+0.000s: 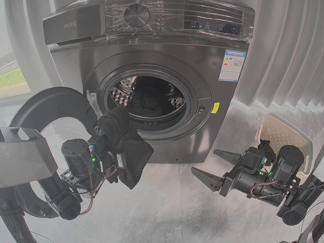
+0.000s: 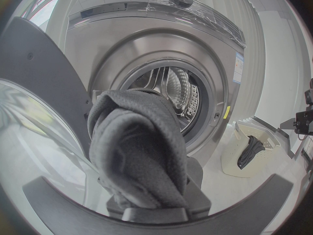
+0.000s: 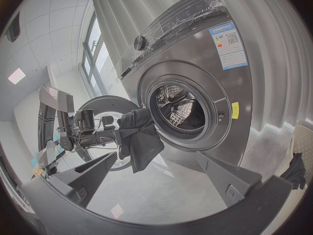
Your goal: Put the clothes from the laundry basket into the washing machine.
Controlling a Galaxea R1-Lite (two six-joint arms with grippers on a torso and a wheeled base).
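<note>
Firmly, the left claw (image 3: 130, 133) is clamped on a black garment (image 1: 128, 145), which wraps over its fingertips and hides them in the left wrist view. The cloth is bunched at the top around the claw, and the rest hangs free below, clear of the floor (image 1: 168, 203). The claw holds it in front of the washing machine (image 1: 152, 54), at the lower hinge-side edge of the drum opening (image 1: 148, 97). The top fold of the garment overlaps the rim of the opening in the head view, but whether it touches the rim cannot be told. The round door (image 1: 50, 108) stands swung wide open on the robot's left, just behind the left arm. Inside the drum some dark clothing (image 1: 148, 102) lies at the bottom.

The right claw (image 1: 205, 160) hangs low over the floor on the robot's right with its fingers (image 1: 206, 179) spread apart and nothing between them, pointing towards the machine's front. Behind that arm, beside the machine's right corner, stands the cream laundry basket (image 1: 287, 132) with a perforated wall. A dark piece of clothing (image 2: 249, 150) lies inside it, draped against the rim. Pale curtains (image 1: 287, 51) hang behind the machine.
</note>
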